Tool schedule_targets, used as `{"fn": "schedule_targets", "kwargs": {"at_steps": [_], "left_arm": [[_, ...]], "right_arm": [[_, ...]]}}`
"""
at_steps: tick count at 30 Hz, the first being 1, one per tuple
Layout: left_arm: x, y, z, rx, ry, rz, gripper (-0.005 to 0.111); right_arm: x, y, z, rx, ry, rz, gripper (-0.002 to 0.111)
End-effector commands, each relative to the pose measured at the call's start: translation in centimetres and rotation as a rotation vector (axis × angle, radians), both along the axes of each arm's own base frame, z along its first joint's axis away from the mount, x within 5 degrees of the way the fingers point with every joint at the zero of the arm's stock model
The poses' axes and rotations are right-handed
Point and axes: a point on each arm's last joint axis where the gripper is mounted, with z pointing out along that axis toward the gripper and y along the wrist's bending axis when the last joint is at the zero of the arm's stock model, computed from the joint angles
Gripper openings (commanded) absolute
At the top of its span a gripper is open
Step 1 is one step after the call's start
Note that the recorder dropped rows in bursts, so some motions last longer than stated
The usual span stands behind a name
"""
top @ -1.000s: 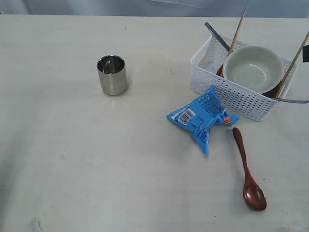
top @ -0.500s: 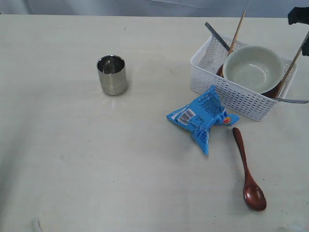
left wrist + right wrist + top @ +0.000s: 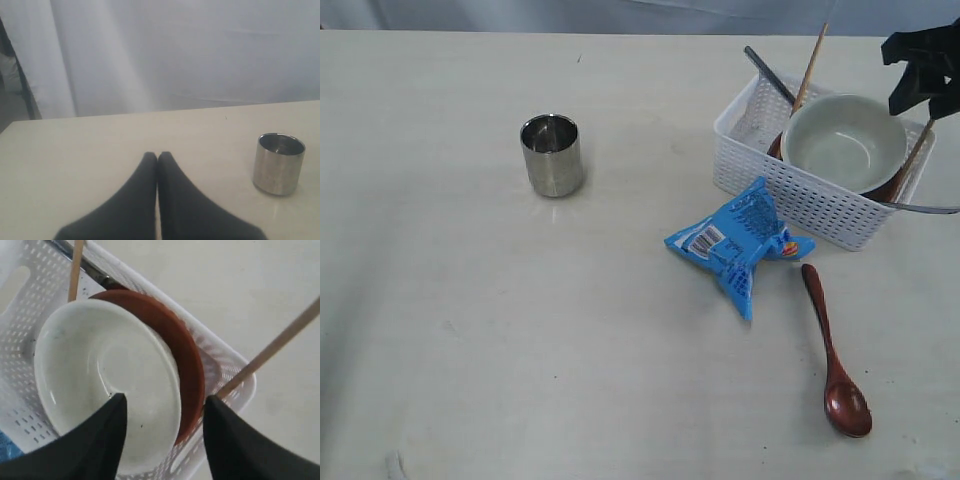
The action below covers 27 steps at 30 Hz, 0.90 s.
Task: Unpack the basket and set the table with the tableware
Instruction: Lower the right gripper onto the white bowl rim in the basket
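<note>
The right gripper point(image 3: 164, 400) stood open, its two dark fingers point(image 3: 102, 437) apart and holding nothing. It hung over the basket point(image 3: 800, 200), above the rim of the off-white bowl point(image 3: 100, 370) and the brown plate point(image 3: 175, 335) that lay under this bowl. In the exterior view this gripper point(image 3: 923, 85) was at the far right end of the basket.

The left gripper point(image 3: 157, 156) was closed, with the fingertips pressed together and nothing between them. It was above the bare tabletop point(image 3: 470, 350), and the steel cup point(image 3: 278, 162) stood upright near it, not touching.

The white basket sat on the right part of the tabletop, toward the far edge. Inside it the bowl lay on the plate. One chopstick point(image 3: 810, 65) leaned over the far rim and the other chopstick point(image 3: 920, 145) leaned at the right end. One metal handle point(image 3: 768, 75) came out over the far rim and another metal handle point(image 3: 925, 209) out at the right end; I could not tell which was the fork and which the knife.

A blue packet point(image 3: 735, 240) lay just beside the near wall of the basket. The dark wooden spoon point(image 3: 830, 350) lay flat nearer to the front edge, its bowl end pointing to that edge. The cup point(image 3: 552, 155) stood well apart from the basket, left of the middle.
</note>
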Motion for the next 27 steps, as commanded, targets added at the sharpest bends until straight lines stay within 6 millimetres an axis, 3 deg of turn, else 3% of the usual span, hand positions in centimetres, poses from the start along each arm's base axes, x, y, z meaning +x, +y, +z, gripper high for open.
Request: {"fn": "schedule_targets", "kwargs": {"at_steps": [1,9,11,12,14,18,27], "left_arm": [[0.0,0.0,-0.1,-0.008,0.0,0.004,0.0],[0.0,0.0,-0.1,-0.008,0.0,0.004,0.0],[0.0,0.0,-0.1,-0.008,0.0,0.004,0.0],[0.0,0.0,-0.1,-0.008,0.0,0.004,0.0],[0.0,0.0,-0.1,-0.008,0.0,0.004,0.0],[0.0,0.0,-0.1,-0.008,0.0,0.004,0.0],[0.0,0.0,-0.1,-0.008,0.0,0.004,0.0]], "right_arm": [[1.1,0.3,-1.3,-0.012,-0.02,0.012,0.046],[1.8,0.2,-3.0,-0.012,0.005,0.008,0.046],[1.8,0.2,-3.0,-0.013,0.001,0.007,0.035],[1.8,0.3,-3.0,-0.013,0.003,0.009,0.024],[1.8,0.3,-3.0,-0.012,0.007,0.01,0.016],[1.8,0.3,-3.1,-0.012,0.009,0.01,0.023],[1.8,0.3,-3.1,-0.012,0.009,0.01,0.022]]}}
